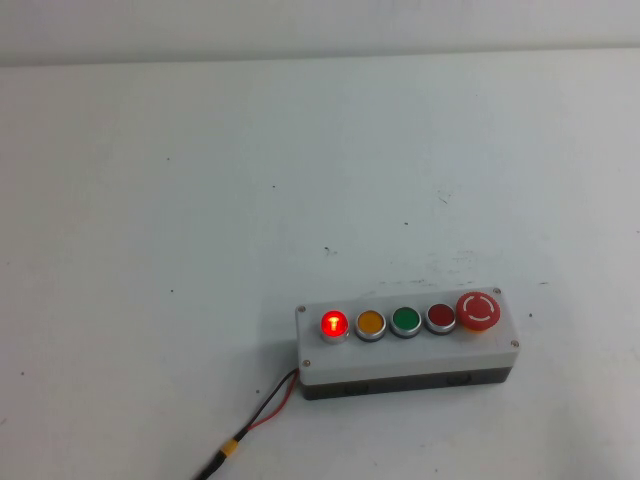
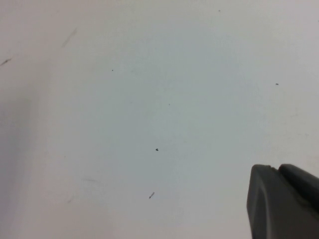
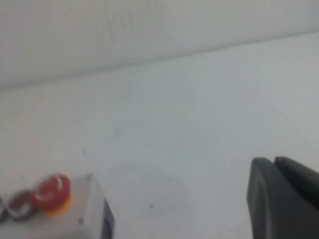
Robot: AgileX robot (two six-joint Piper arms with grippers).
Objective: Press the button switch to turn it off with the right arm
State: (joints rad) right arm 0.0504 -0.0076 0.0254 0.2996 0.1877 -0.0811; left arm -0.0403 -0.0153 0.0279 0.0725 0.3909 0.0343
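Right gripper (image 3: 284, 199): only a black corner shows, so you can't tell its finger state; it's apart from the grey box (image 1: 405, 350). Left gripper (image 2: 281, 201): same, over bare table (image 1: 200, 200). The button switch (image 1: 333, 324) glows red at the box's left end.

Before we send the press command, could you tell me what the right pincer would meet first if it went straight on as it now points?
Probably only bare table: the right pincer points past the grey box, whose mushroom button sits off to one side. Depth is unclear.
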